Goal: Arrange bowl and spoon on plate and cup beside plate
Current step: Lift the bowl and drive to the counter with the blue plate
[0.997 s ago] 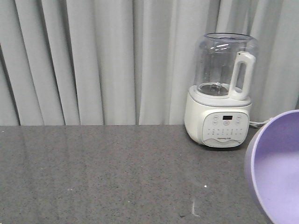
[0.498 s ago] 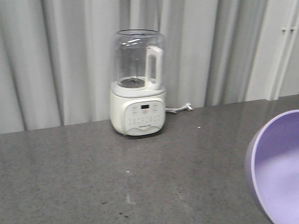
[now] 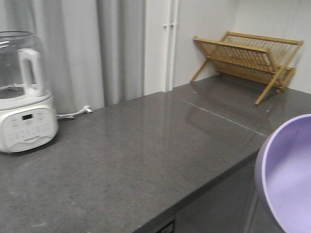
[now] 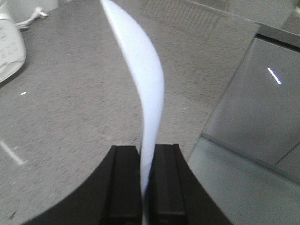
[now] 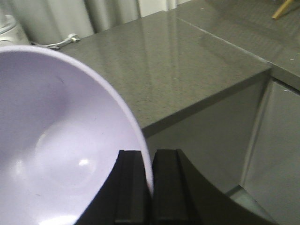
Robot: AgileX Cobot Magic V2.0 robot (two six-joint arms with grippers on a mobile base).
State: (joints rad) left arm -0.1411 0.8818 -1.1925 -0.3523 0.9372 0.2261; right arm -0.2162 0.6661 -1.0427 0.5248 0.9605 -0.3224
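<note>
Held edge-on, the light blue plate (image 4: 150, 84) has its rim pinched in my left gripper (image 4: 146, 147), which is shut on it, above the grey countertop (image 4: 70, 93). The lavender bowl (image 5: 61, 136) hangs tilted with its hollow facing the right wrist camera. My right gripper (image 5: 150, 152) is shut on its rim. In the front view the bowl (image 3: 291, 179) fills the lower right corner, out past the counter's front edge. The spoon and the cup are out of view.
A white blender (image 3: 24, 111) with a clear jug stands at the far left of the countertop (image 3: 146, 145), its cord (image 3: 73, 114) trailing right. A wooden dish rack (image 3: 248, 58) sits at the back right. The counter's front edge (image 3: 209, 184) drops to grey cabinet fronts (image 5: 276, 140).
The front view has swung to the right: the blender slid from right to far left of the frame and the dish rack came into view. The bowl keeps its place in the frame.
</note>
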